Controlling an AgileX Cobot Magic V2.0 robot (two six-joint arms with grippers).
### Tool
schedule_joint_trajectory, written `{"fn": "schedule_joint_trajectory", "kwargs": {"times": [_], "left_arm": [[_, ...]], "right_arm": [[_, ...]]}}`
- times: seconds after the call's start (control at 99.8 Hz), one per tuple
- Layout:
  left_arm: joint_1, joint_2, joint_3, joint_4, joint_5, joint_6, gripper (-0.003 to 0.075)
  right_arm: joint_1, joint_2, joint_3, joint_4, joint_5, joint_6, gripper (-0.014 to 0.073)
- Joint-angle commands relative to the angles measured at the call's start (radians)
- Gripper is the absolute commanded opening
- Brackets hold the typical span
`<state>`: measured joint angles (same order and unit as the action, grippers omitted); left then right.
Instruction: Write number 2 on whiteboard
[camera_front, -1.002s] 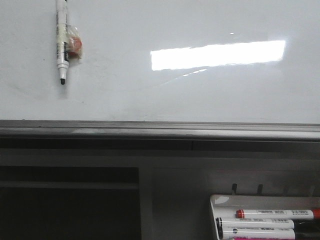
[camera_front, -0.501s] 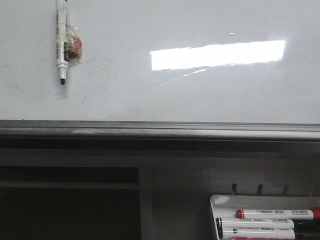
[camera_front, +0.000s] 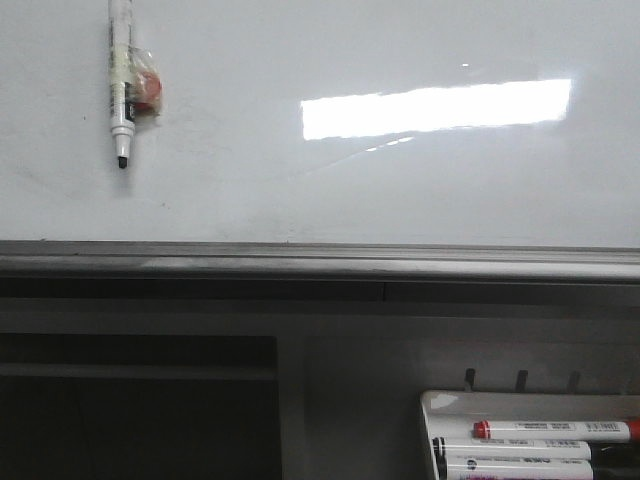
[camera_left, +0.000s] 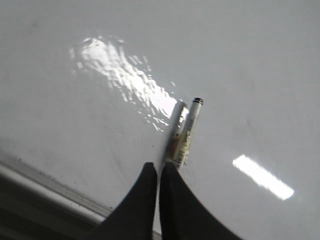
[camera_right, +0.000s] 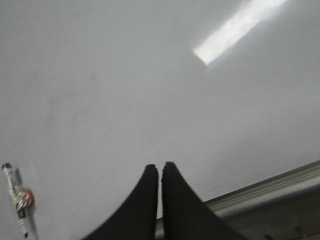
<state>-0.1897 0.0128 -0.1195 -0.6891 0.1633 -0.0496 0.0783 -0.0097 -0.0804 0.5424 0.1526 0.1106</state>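
The whiteboard (camera_front: 400, 180) fills the upper front view, glossy white with faint grey smudges. No black line of a number 2 shows on it in any view. A white marker (camera_front: 121, 90) with a black tip hangs tip down at the board's upper left, with tape and a red blob on it. My left gripper (camera_left: 159, 167) is shut and empty, and the marker (camera_left: 187, 132) lies just beyond its fingertips on the board (camera_left: 75, 125). My right gripper (camera_right: 160, 167) is shut and empty before the board (camera_right: 100, 75), with the marker (camera_right: 17, 210) far off to its side. Neither gripper shows in the front view.
The board's grey metal rail (camera_front: 320, 258) runs along its lower edge, with dark shelving below. A white tray (camera_front: 440, 405) at the lower right holds several markers, one with a red cap (camera_front: 555, 431). A bright light reflection (camera_front: 435, 108) lies on the board.
The front view has shifted by a few pixels only. Nothing on the board has changed and the marker hangs where it was.
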Motion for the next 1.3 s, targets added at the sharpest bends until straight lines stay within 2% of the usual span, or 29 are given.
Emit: {"fn": "schedule_joint_trajectory", "kwargs": {"times": [0.0,0.01,0.07,0.08,0.13,0.2,0.25,0.28,0.351,0.411,0.491,0.551,0.721,1.002,1.292], "left_arm": [[0.0,0.104,-0.159,0.221,0.062,0.005,-0.0013],[0.0,0.114,-0.169,0.236,0.078,0.005,-0.0009],[0.0,0.21,-0.267,0.348,0.144,0.009,0.0064],[0.0,0.222,-0.277,0.355,0.159,0.015,0.0078],[-0.001,0.304,-0.343,0.364,0.196,0.062,0.0215],[-0.002,0.426,-0.421,0.33,0.218,0.12,0.0407],[-0.002,0.511,-0.467,0.281,0.22,0.151,0.0498],[-0.006,0.558,-0.488,0.246,0.221,0.176,0.0521],[-0.023,0.673,-0.529,0.163,0.23,0.274,0.0507],[-0.054,0.772,-0.566,0.08,0.244,0.392,0.0459],[-0.103,0.881,-0.604,0.016,0.246,0.454,0.0409],[-0.14,0.956,-0.63,0.011,0.23,0.459,0.0385],[-0.214,1.129,-0.677,0.013,0.14,0.459,0.0386],[-0.219,1.257,-0.699,-0.009,0.112,0.459,0.0386],[-0.219,1.274,-0.699,-0.01,0.029,0.459,0.0385]], "right_arm": [[-0.001,0.013,-0.126,-0.035,0.119,-0.062,0.0094],[-0.001,0.02,-0.141,-0.035,0.144,-0.082,0.0134],[-0.001,0.047,-0.193,-0.035,0.225,-0.151,0.0231],[-0.001,0.055,-0.204,-0.035,0.237,-0.164,0.0271],[-0.001,0.084,-0.237,-0.035,0.259,-0.197,0.0349],[-0.001,0.129,-0.268,-0.035,0.263,-0.214,0.0401],[-0.001,0.157,-0.287,-0.035,0.253,-0.232,0.0401],[-0.001,0.172,-0.293,-0.035,0.246,-0.238,0.0399],[-0.001,0.207,-0.303,-0.035,0.23,-0.241,0.0398],[-0.001,0.229,-0.305,-0.033,0.225,-0.241,0.0398],[-0.001,0.245,-0.305,-0.033,0.225,-0.241,0.0398],[-0.001,0.247,-0.305,-0.033,0.223,-0.241,0.0398],[-0.001,0.247,-0.305,-0.033,0.219,-0.241,0.0398],[-0.001,0.247,-0.305,-0.033,0.219,-0.241,0.0398],[-0.001,0.247,-0.305,-0.033,0.219,-0.241,0.0398]]}}
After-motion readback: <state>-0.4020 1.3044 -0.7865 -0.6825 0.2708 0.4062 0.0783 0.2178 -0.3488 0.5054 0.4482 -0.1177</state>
